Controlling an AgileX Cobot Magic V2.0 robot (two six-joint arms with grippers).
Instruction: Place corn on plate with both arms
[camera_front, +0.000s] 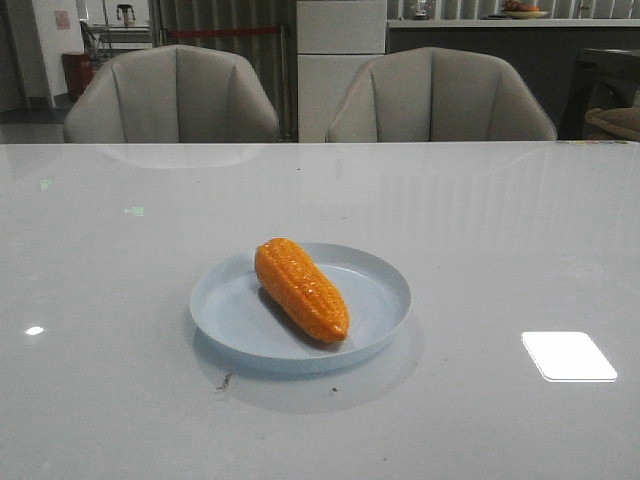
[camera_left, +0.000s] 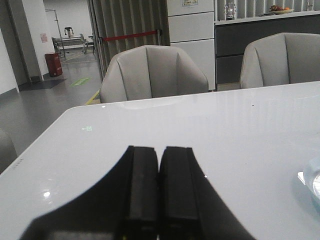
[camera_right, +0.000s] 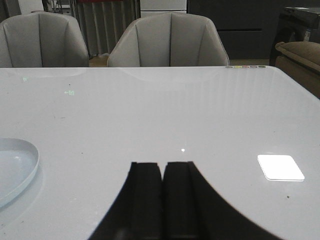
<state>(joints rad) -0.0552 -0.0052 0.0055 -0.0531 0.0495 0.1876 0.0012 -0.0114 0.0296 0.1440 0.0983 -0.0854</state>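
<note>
The orange-yellow corn (camera_front: 300, 288) lies on the pale blue plate (camera_front: 378, 290) in the middle of the white table, its tapered end toward the front right. Neither arm shows in the front view. My left gripper (camera_left: 160, 150) is shut and empty, well above the table to the left of the plate; only a sliver of the plate's rim (camera_left: 314, 180) shows in the left wrist view. My right gripper (camera_right: 163, 165) is shut and empty, to the right of the plate, whose rim (camera_right: 31, 167) shows in the right wrist view.
Two grey chairs (camera_front: 172, 95) (camera_front: 440, 97) stand behind the table's far edge. A bright light reflection (camera_front: 568, 356) lies on the table at the front right. A red bin (camera_left: 53, 64) and a corridor are far behind.
</note>
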